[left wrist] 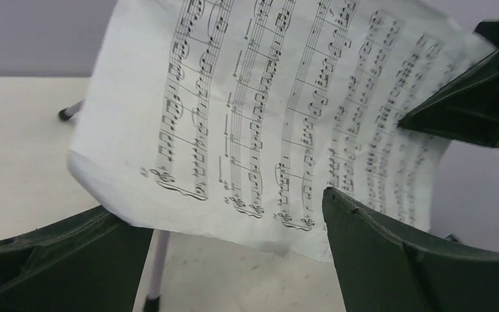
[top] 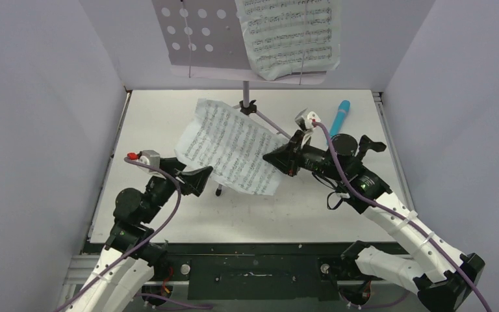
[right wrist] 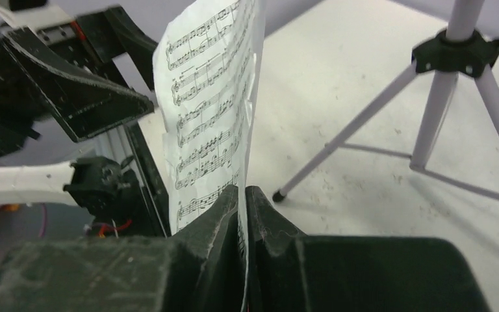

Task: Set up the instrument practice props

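Tabletop (top: 338, 214), white, is sitting between pale grey walls (top: 39, 97). Above it the right gripper (top: 274, 158) is pinching a sheet-music page (top: 230, 146) near the lilac music stand (top: 195, 62); the left gripper (top: 204, 174) is gaping beside the page.

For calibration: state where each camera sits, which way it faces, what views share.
Top external: above, behind the robot, looking down at the table; both arms show.
Left wrist: on the left arm, facing the loose page; open left tool frames it.
Right wrist: on the right arm, looking along the right tool, shut on that page.
Shared: both wrist views show the page and the other tool.
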`<control>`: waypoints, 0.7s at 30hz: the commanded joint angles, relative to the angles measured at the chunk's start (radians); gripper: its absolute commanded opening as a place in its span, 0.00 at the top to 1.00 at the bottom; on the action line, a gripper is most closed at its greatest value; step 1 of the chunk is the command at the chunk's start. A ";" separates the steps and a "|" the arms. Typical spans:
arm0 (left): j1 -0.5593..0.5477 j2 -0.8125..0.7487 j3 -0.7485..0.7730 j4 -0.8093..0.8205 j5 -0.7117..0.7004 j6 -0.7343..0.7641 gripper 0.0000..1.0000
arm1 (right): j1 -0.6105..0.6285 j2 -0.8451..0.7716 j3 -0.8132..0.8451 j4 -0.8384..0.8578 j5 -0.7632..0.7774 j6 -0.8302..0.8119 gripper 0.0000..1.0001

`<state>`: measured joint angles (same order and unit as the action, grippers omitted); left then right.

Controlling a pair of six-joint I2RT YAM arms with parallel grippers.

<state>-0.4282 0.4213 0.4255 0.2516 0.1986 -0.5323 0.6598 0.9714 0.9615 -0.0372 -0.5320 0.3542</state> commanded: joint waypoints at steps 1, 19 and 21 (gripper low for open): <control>0.005 0.004 0.130 -0.413 -0.068 0.294 0.03 | -0.008 0.024 0.084 -0.286 0.034 -0.178 0.95; 0.005 0.107 0.323 -0.732 0.319 1.057 0.03 | 0.184 0.208 0.252 -0.598 0.082 -0.317 0.95; 0.004 0.113 0.331 -0.749 0.402 1.108 0.03 | 0.241 0.236 0.274 -0.622 0.119 -0.321 0.95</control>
<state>-0.4282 0.5335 0.6975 -0.4736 0.3973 0.4038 0.8104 1.1698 1.1660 -0.6010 -0.4816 0.0628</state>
